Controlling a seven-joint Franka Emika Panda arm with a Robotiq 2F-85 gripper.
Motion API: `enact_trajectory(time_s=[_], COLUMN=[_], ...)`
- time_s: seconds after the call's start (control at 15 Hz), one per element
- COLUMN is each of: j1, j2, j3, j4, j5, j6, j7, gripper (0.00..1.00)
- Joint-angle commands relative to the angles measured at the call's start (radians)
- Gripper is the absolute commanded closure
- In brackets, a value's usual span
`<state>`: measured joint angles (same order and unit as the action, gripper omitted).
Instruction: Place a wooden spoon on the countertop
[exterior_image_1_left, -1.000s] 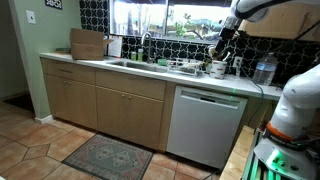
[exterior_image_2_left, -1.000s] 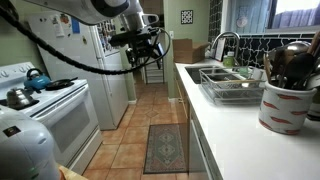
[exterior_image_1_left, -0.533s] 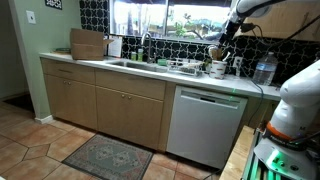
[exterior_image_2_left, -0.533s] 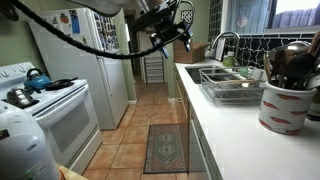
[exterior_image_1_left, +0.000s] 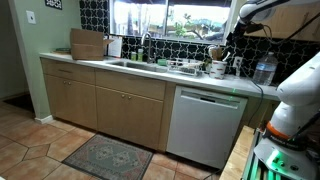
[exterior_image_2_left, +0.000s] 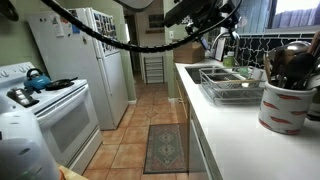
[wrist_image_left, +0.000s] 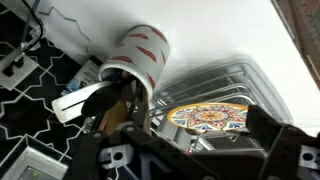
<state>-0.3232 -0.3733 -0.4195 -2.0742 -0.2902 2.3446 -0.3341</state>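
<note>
The pale countertop (exterior_image_1_left: 140, 71) runs along the wall and also shows in an exterior view (exterior_image_2_left: 240, 140) and in the wrist view (wrist_image_left: 225, 30). A white crock with red marks (exterior_image_2_left: 286, 108) stands on it, and shows in the wrist view (wrist_image_left: 142, 52) and small in an exterior view (exterior_image_1_left: 217, 69). It holds several utensils (exterior_image_2_left: 290, 60), some wooden-looking (wrist_image_left: 118, 106); I cannot single out one wooden spoon. My gripper (wrist_image_left: 190, 148) is open and empty, in the air above the crock and rack. It shows in both exterior views (exterior_image_1_left: 236, 40) (exterior_image_2_left: 222, 20).
A wire dish rack (exterior_image_2_left: 232, 90) with a patterned plate (wrist_image_left: 205, 117) stands between the sink (exterior_image_2_left: 205, 70) and the crock. Bottles (exterior_image_1_left: 264, 70) stand past the crock. A faucet (exterior_image_2_left: 222, 42), stove (exterior_image_2_left: 40, 100) and fridge (exterior_image_2_left: 100, 60) are nearby.
The arm has swung toward the wall and up; the gripper is now high above the crock and rack. It stays open and empty.
</note>
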Motion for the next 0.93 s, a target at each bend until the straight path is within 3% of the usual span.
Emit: enact_trajectory(time_s=[0.0,0.47,0.87], j1=[-0.009,-0.010,0.022], j2=[0.026,0.059,0.205], j3=[-0.007,-0.015,-0.049], j4=[0.024,0.060,0.159], j5=[0.015,0.025,0.149], j6=[0.010,0.013,0.044], j7=[-0.006,-0.007,-0.088], gripper=[0.00,0.00,0.00])
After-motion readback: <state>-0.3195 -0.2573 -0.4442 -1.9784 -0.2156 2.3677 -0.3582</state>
